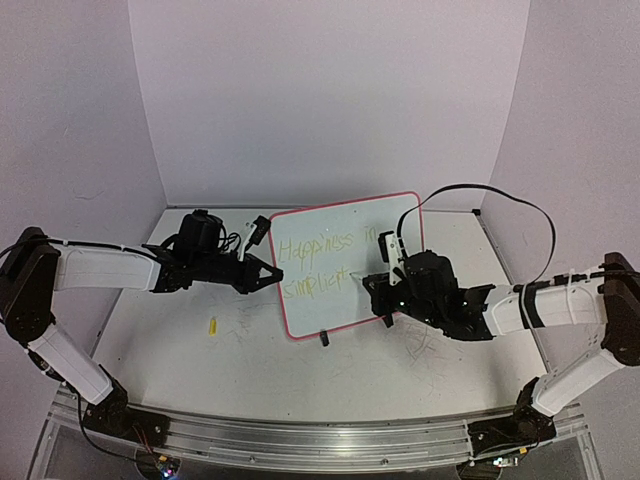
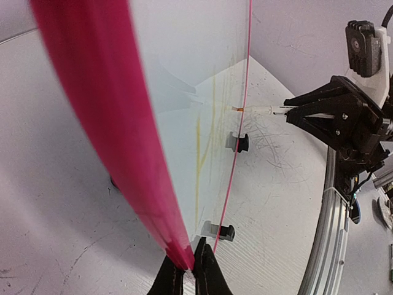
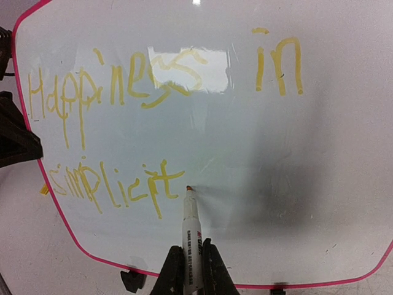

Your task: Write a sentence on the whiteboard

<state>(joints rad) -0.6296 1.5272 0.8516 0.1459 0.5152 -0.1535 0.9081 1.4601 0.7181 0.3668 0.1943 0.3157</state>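
The whiteboard (image 1: 345, 305), white with a pink rim, stands tilted upright on two black clip feet (image 1: 324, 338). My left gripper (image 1: 272, 272) is shut on its left rim; in the left wrist view the jaws pinch the pink edge (image 2: 178, 243). My right gripper (image 3: 191, 270) is shut on a white marker (image 3: 191, 239), whose orange tip (image 3: 190, 189) touches the board just right of the last letter. The sentence (image 3: 147, 80) is in yellow: "Happiness in" above, "simplicit" (image 3: 116, 187) below.
A small yellow cap (image 1: 212, 326) lies on the scratched white tabletop left of the board. Purple walls close in the back and both sides. A metal rail (image 1: 320, 440) runs along the near edge, with both arm bases on it.
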